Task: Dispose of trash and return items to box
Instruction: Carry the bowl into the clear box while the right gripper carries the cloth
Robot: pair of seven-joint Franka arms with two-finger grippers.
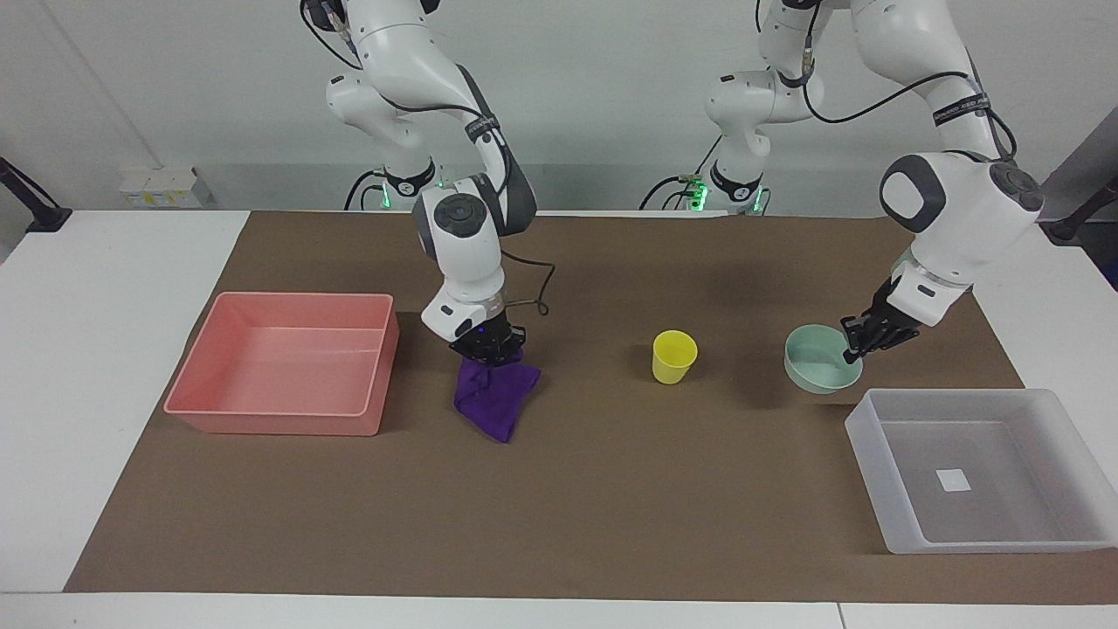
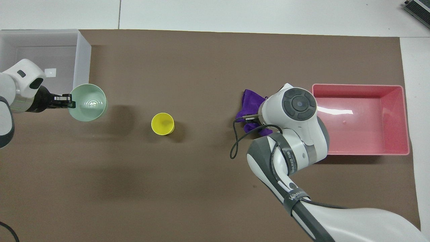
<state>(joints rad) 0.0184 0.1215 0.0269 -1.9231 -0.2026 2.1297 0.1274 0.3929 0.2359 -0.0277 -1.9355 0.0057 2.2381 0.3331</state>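
Observation:
My right gripper (image 1: 489,348) is closing on the purple cloth rag (image 1: 494,397), which is still on the mat beside the pink tray; in the overhead view the rag (image 2: 250,101) shows partly under the arm. My left gripper (image 1: 854,343) (image 2: 65,99) is shut on the rim of the mint-green bowl (image 1: 819,369) (image 2: 88,102) and holds it above the mat, by the corner of the translucent box (image 1: 978,472) (image 2: 79,64). The yellow cup (image 1: 674,355) (image 2: 162,123) stands upright on the mat between the two grippers.
The pink tray (image 1: 284,365) (image 2: 361,119) sits at the right arm's end of the table. A brown mat (image 1: 559,515) covers the table. A black cable (image 2: 238,143) loops from the right wrist.

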